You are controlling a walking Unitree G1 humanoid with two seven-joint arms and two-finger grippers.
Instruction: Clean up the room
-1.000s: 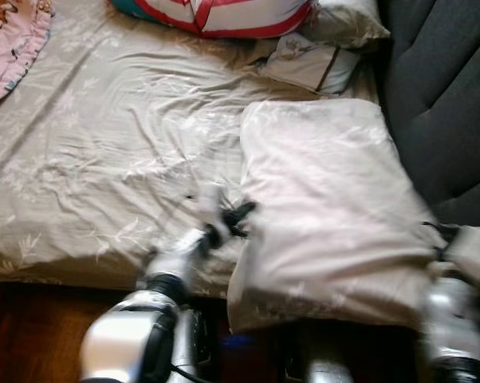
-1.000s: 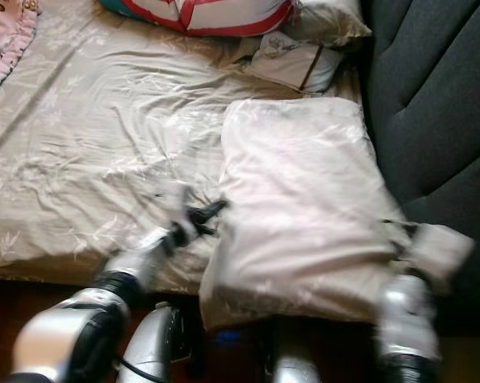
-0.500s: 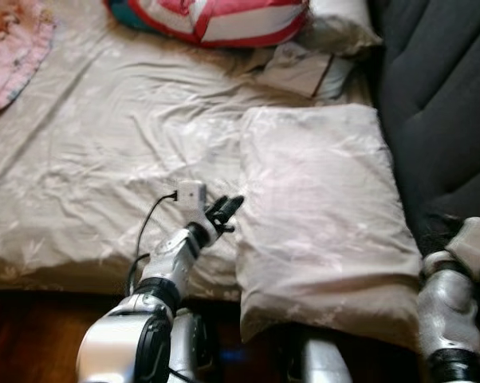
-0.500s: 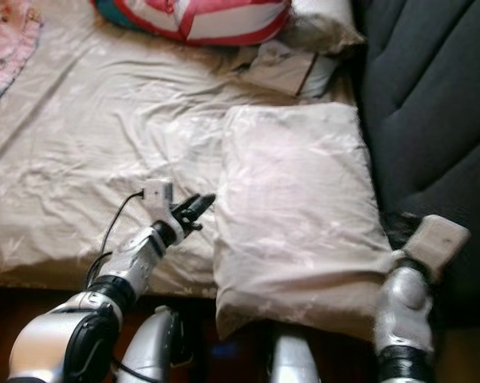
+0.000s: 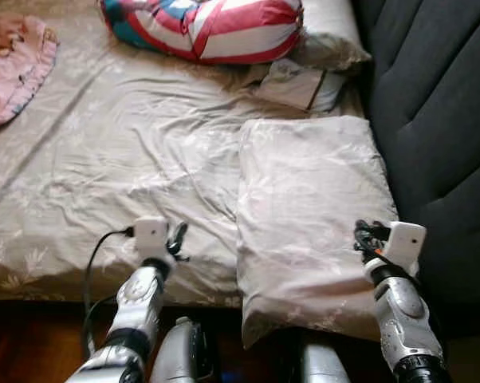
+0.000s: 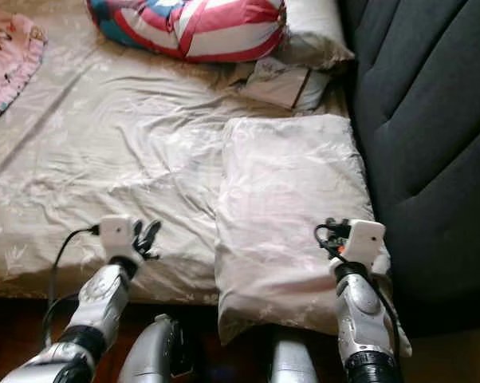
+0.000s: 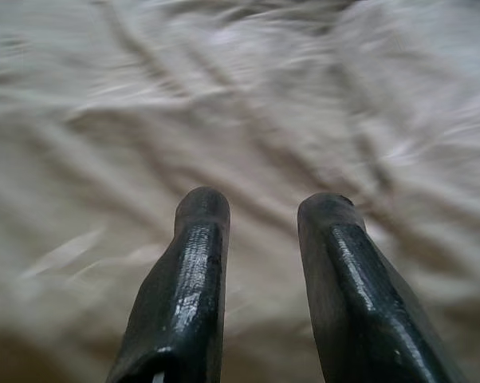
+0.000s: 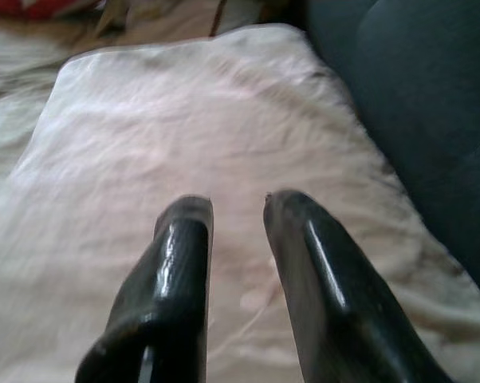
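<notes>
A pale beige pillow (image 5: 308,207) lies flat on the right side of the bed, its near end hanging over the bed's front edge. My right gripper (image 5: 366,236) hovers over the pillow's near right corner. In the right wrist view it (image 8: 238,206) is open with nothing between its fingers, and the pillow (image 8: 184,112) stretches out ahead. My left gripper (image 5: 176,239) is over the wrinkled sheet (image 5: 120,159), to the left of the pillow and apart from it. It (image 7: 264,203) is open and empty above the sheet.
A red, white and blue striped cushion (image 5: 216,28) lies at the head of the bed beside another pillow (image 5: 328,36) and a small folded cloth (image 5: 300,84). A pink cloth (image 5: 13,64) is at the far left. A dark padded wall (image 5: 439,120) borders the bed's right side.
The left gripper has pulled back and leftward from the pillow's left edge. The right gripper has come in from the pillow's right corner to above it. The pillow now lies flatter.
</notes>
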